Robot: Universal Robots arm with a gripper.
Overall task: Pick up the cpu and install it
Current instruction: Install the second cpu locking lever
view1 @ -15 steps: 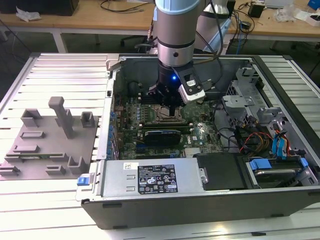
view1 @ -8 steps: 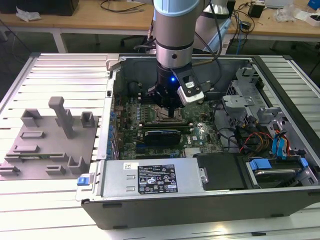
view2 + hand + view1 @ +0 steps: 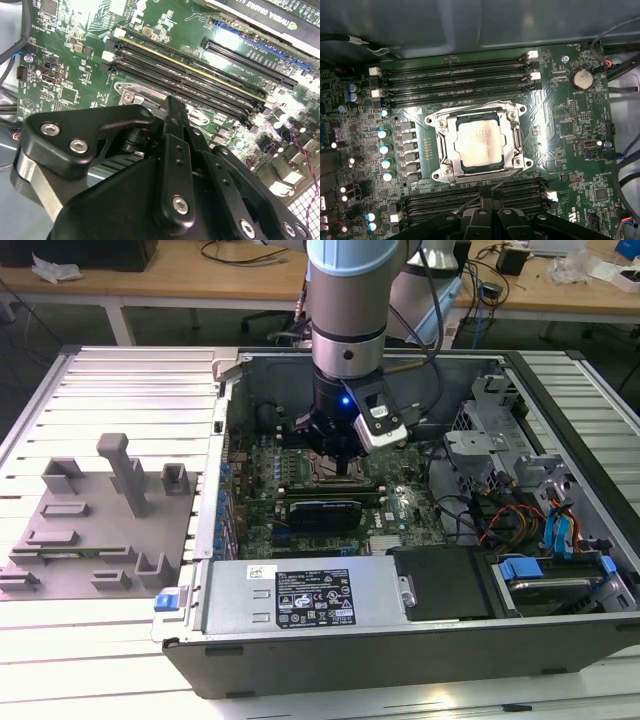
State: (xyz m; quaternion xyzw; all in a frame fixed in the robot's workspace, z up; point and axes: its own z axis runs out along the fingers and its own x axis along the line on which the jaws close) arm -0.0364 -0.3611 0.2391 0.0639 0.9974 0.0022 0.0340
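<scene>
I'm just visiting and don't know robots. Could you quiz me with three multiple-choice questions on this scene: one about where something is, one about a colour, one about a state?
1. Where does the cpu lie?
A. On the grey fixture plate beside the case
B. In the socket frame on the motherboard
C. On the power supply box

2. What colour is the motherboard?
A. Red
B. Green
C. White

3. How does the computer case stand?
A. Open, its inside showing
B. Closed with its side panel on
C. Tipped upside down

Answers:
1. B: in the first wrist view the pale chip sits within the metal socket frame, between the memory slots.
2. B: the board is green in both wrist views.
3. A: in the exterior view the arm reaches down into the open case, over the board.
</scene>
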